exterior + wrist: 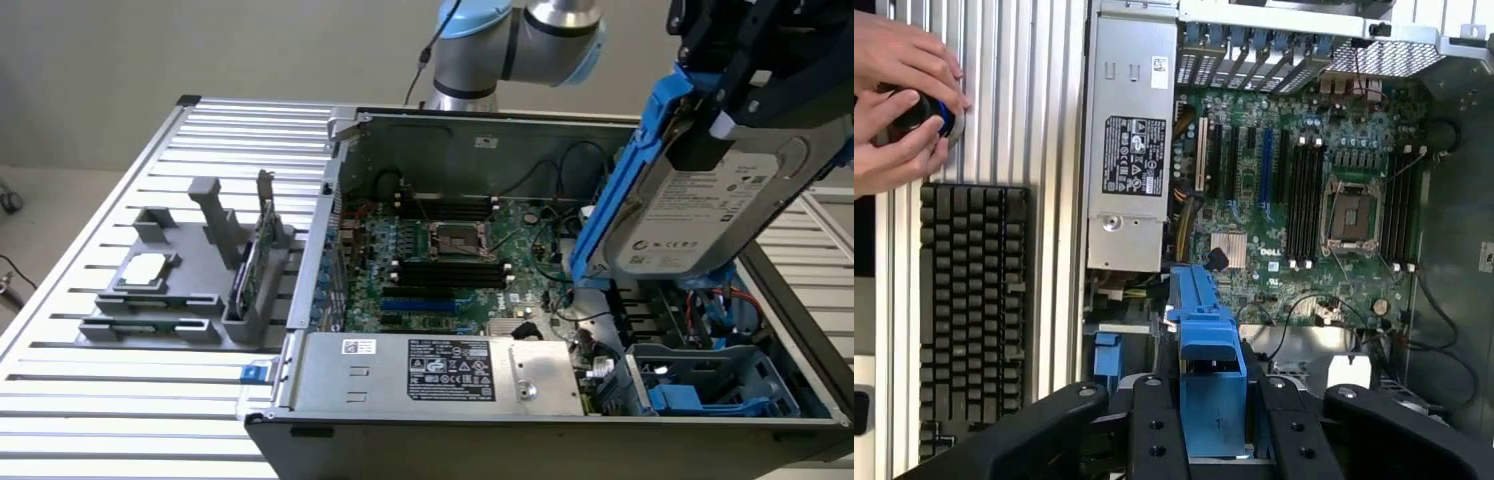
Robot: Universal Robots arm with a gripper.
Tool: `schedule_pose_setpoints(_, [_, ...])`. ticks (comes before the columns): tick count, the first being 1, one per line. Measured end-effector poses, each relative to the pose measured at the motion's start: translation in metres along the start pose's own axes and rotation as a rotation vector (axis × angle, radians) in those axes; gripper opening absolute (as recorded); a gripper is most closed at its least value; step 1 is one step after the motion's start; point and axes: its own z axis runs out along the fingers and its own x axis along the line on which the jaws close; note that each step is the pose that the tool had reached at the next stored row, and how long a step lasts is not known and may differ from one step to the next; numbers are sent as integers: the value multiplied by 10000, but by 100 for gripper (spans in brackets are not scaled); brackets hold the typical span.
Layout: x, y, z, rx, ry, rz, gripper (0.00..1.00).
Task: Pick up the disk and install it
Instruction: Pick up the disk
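Starting at the exterior view's left, a grey holder sits on the slatted tabletop beside the open computer case; over the case's end at that view's right, the end effector pinches the disk by its blue frame, tilted edge-down, likely to suit the drive bay below. The wrist view adds a keyboard and a person's hands.

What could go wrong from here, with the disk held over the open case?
1. The gripper holds the disk by its upper end, tilted over the case beside the motherboard; a slip could drop it onto the board.
2. Loose cables beside the blue drive bay might snag it.
3. A person's hands beside the keyboard may be within the robot's reach.
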Motion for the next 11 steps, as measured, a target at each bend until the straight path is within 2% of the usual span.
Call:
schedule_pose_setpoints(6, [171, -167, 28, 0, 1, 0, 33])
schedule_pose_setpoints(11, [220, -385, 108, 0, 2, 0, 33])
